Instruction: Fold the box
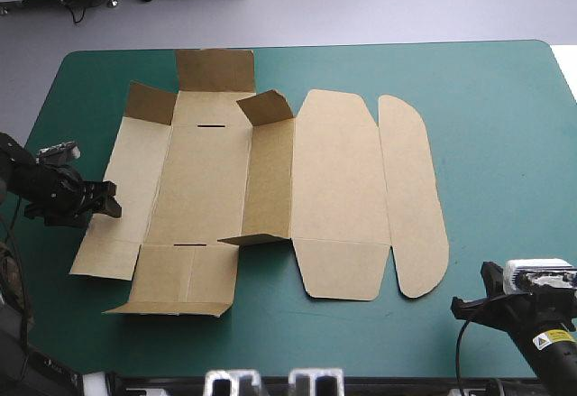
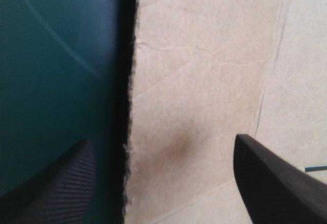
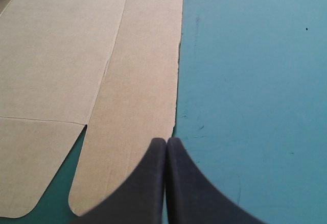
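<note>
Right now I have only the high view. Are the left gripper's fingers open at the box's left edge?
Observer: Yes. The left gripper is open, and the box edge runs between its fingers.
Operator: Which side is each finger on?
Observer: One finger is over the board, the other over the teal-green cover. I cannot tell whether either touches.
Operator: And the right gripper?
Observer: The right gripper is shut on nothing. The rounded outer flap lies flat ahead of it.
</note>
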You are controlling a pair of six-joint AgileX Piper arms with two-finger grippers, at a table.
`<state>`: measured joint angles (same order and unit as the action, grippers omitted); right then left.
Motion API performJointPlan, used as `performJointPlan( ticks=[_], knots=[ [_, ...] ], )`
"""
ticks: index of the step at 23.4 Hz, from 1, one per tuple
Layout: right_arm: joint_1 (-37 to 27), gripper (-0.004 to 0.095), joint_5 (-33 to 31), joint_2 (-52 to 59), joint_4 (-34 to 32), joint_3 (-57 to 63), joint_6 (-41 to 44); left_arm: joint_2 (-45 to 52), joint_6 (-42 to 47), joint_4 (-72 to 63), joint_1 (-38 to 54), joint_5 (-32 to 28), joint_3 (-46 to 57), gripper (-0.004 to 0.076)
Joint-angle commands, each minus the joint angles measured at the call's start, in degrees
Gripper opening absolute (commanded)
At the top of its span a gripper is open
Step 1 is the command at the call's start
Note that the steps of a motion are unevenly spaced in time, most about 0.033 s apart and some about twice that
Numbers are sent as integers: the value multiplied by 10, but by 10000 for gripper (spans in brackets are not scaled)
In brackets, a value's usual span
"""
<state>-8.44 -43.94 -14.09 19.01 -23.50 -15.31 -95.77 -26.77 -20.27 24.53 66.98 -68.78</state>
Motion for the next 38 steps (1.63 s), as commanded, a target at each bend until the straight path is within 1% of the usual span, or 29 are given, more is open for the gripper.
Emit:
performJointPlan(
  ticks=[1,6,8,10,13,14,16,18,23,30,32,36,37,38],
  knots=[
    [2,-20,41,-7,7,-14,-2,9,-13,-52,-2,-2,-11,516],
    [2,-20,41,-7,7,-14,-2,-14,-25,-107,-2,-1,-11,484],
    [2,-20,41,-7,7,-14,-2,-21,-28,-134,-4,11,-11,459],
    [2,-20,41,-7,7,-14,-2,-30,-28,-136,-11,15,-11,409],
    [2,-20,41,-7,7,-14,-2,-36,-28,-144,-13,29,-11,251],
    [2,-20,41,-7,7,-14,-2,-36,-28,-149,-13,41,-11,183],
    [2,-20,41,-7,7,-14,-2,-36,-58,-171,-13,67,-11,88],
    [2,-20,41,-7,7,-14,-2,-36,-70,-206,-13,71,-11,37],
    [2,-20,41,-7,7,-14,-2,-36,-93,-295,-15,71,-11,24],
    [2,-20,41,-7,7,-14,-2,-36,-106,-293,-47,71,-27,9],
    [2,-19,41,-7,7,-14,-2,-36,-101,-262,-78,71,-69,-9],
    [2,-20,41,-7,7,-14,-2,-36,-98,-181,-151,71,-151,-10],
    [2,-20,41,-7,7,-14,-2,-36,-98,-119,-200,71,-204,-10],
    [2,-20,41,-7,7,-14,-2,-36,-98,-85,-219,71,-232,-10]
  ],
)
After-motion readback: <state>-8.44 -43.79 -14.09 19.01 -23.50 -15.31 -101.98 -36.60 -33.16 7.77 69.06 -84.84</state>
